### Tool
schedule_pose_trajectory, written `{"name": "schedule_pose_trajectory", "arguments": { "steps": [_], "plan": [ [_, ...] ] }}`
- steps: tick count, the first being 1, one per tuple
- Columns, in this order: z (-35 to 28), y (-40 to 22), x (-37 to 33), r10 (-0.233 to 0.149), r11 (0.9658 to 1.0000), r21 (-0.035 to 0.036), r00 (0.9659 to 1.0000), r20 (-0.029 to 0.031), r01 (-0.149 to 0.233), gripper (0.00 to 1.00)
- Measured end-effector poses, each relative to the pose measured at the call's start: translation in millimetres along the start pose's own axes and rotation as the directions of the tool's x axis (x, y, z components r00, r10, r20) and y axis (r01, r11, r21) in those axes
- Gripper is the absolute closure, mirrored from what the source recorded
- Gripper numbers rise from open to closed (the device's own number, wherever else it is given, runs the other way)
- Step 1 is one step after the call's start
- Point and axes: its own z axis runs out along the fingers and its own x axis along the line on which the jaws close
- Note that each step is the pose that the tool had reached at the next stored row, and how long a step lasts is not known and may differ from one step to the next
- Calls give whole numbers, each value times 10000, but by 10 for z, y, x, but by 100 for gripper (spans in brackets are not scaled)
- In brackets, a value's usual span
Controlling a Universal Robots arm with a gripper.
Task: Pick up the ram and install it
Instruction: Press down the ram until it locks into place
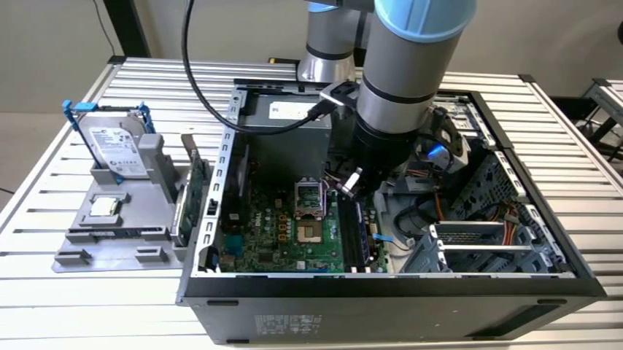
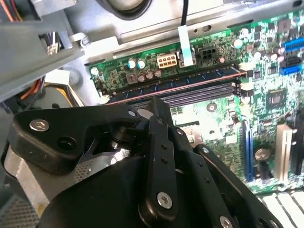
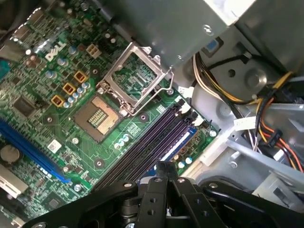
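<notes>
One arm, mine, reaches down into an open computer case (image 1: pixel 389 292) that lies on a slatted metal bench (image 1: pixel 98 306), at the centre of the exterior view. My hand (image 1: pixel 351 186) hangs low over the green board (image 1: pixel 273 233), just to the exterior view's right of the bare processor socket (image 3: pixel 99 116).

In the first wrist view my two fingers (image 3: pixel 159 173) come together to a single tip, with nothing visible between them. They sit directly above the row of long dark slots (image 3: pixel 142 147).

The ram (image 2: pixel 190 78) is not in my grip. In the second wrist view it stands on edge in the slot nearest the board's edge, a thin dark blue strip with small chips along it, running the slot's whole length. My fingertip is close to it. I cannot tell whether the two touch, because the hand's own body hides the spot.

I judge the picking up done and the installing in hand: the stick is placed, and seating it is the open question. I cannot see whether the white latches (image 3: pixel 185 110) at the slot ends have closed. Seating would call for straight, even downward pressure along the stick's top edge, with no tilt, until both ends lock.
</notes>
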Motion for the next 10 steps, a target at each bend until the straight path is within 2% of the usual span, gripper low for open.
{"name": "schedule_pose_trajectory", "arguments": {
  "steps": [3, 5, 8, 10],
  "plan": [
    [0, 0, 0, -489, 9988, -33, 9988, -3, 489, 100],
    [0, 0, 0, -832, 9965, -57, 9965, -4, 832, 100],
    [0, 0, 0, -1335, 9910, -92, 9910, -2, 1335, 100],
    [0, 0, 0, -1667, 9859, -116, 9860, -1, 1667, 100]
  ]
}}
